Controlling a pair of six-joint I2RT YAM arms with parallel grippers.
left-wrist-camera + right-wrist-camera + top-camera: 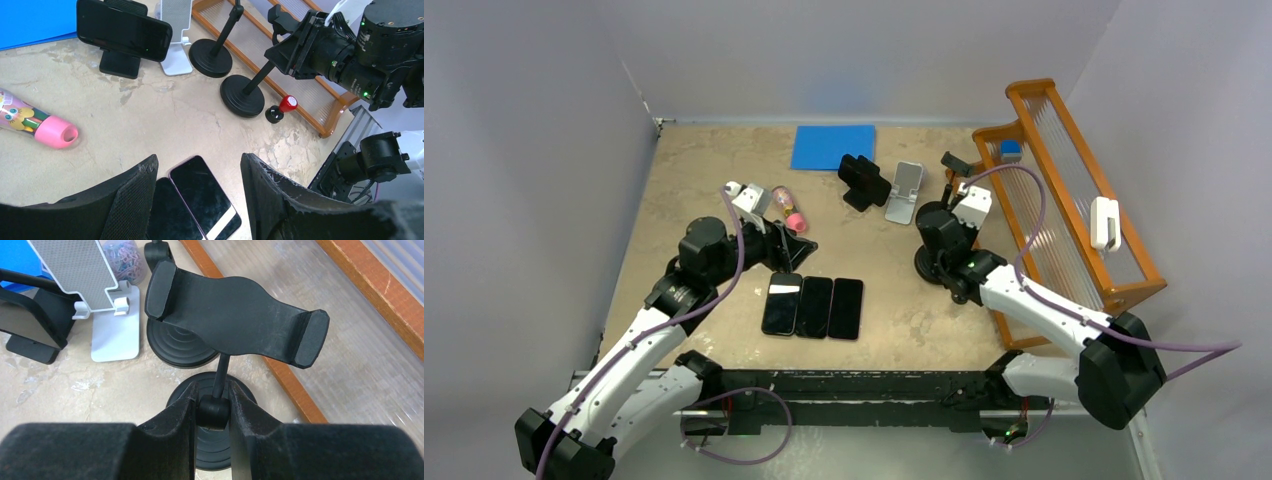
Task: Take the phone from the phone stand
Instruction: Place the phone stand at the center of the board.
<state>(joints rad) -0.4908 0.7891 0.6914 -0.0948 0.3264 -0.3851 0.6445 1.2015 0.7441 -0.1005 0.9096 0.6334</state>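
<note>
The phone (124,29) is in landscape on the black stand (119,64) at the far middle of the tabletop (694,170), just left of an empty white stand (175,30). In the top view its long axis runs roughly from 10 o'clock to 4 o'clock, with the screen leaning back on the cradle.

The left gripper (199,159) has its fingers well apart and holds nothing. It hovers over three phones (814,306) lying flat side by side. From it, the standing phone lies at about 1 to 2 o'clock in the top view and well apart, with bare tabletop between.

The right gripper (212,397) is clamped on a clamp stand (235,320) at its ball joint (214,410), below a cradle that holds no phone. From it, the phone lies at about 9 o'clock, past the white stand.

The two arms look about equally near, but the left is probably the one to use, since it is free and already spread. It would have to travel forward and to the right, then line its fingers across the phone's short side, so that the phone lifts up and out of the cradle lip without dragging the black stand along.
</note>
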